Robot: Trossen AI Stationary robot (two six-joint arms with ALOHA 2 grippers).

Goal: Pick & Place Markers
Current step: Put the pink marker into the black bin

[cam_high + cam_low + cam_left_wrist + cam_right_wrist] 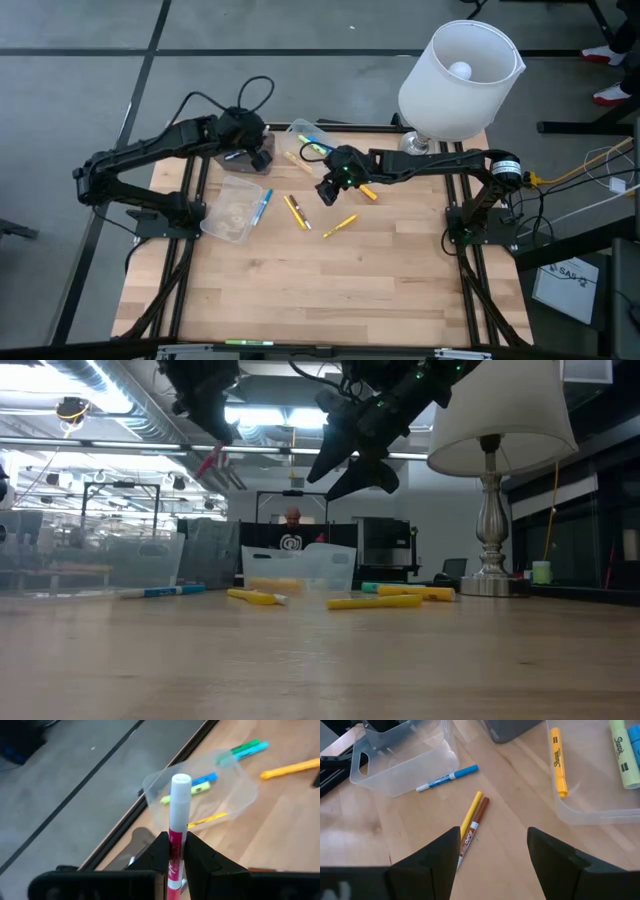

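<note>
Markers are lying all over the middle of the worktop, so here's how you're looking right now. Your left pincer is clamping a pink marker upright, white cap up, and it's hanging beside the back clear container, which is already holding green, blue and yellow ones. You're wanting to get squarely over the open tub before letting go, not over the rim, since that marker is sitting tall in the jaws and will probably tip as it's dropping.

Your right pincer is hovering wide and empty above a yellow marker and a brown marker lying side by side, touching. That's the tricky bit: I'd be lining the jaws across just one, probably the brown one on the outside, or you're risking grabbing both. A blue marker is waiting right beside the front clear container.
</note>
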